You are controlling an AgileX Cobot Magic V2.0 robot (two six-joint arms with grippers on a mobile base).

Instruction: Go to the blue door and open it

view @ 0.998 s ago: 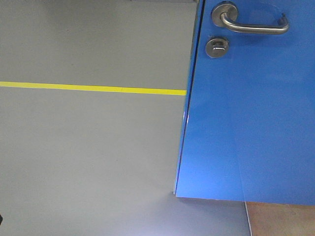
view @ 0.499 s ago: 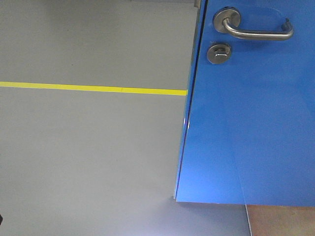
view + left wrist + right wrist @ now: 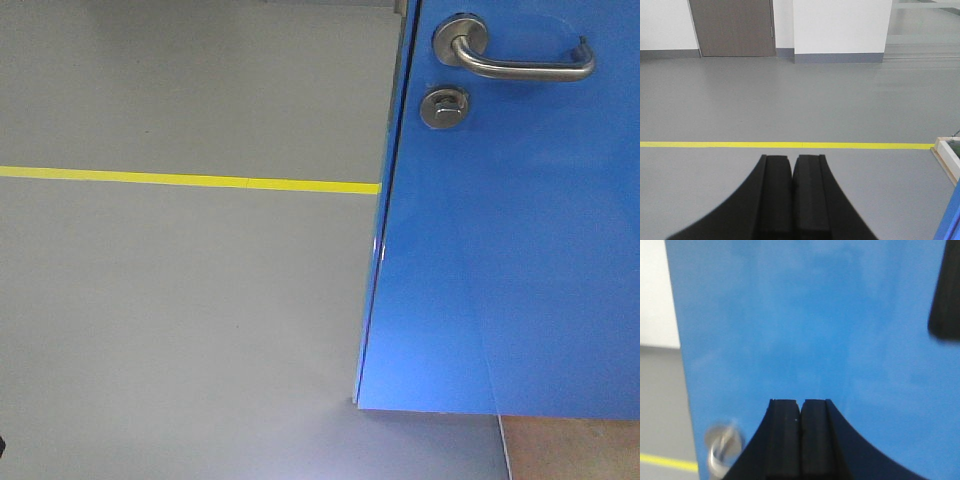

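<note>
Facing blue door (image 3: 510, 250), right fingers (image 3: 814, 435) together

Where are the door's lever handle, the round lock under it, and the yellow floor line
lever handle (image 3: 520, 68): front-facing view, on the horizontal grip bar.
round lock (image 3: 444, 107): front-facing view, on its centre knob.
yellow floor line (image 3: 190, 180): front-facing view, mid-stripe, left of the blue door (image 3: 520, 260).

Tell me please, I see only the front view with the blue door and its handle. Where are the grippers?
Observer: The right gripper is shut, pointing at the blue door, holding nothing.
Operator: And the left one?
Observer: The left gripper is also shut and empty, facing open grey floor.
Operator: What is beyond the yellow line?
Observer: A brown door in a white wall, far across the floor.
</note>
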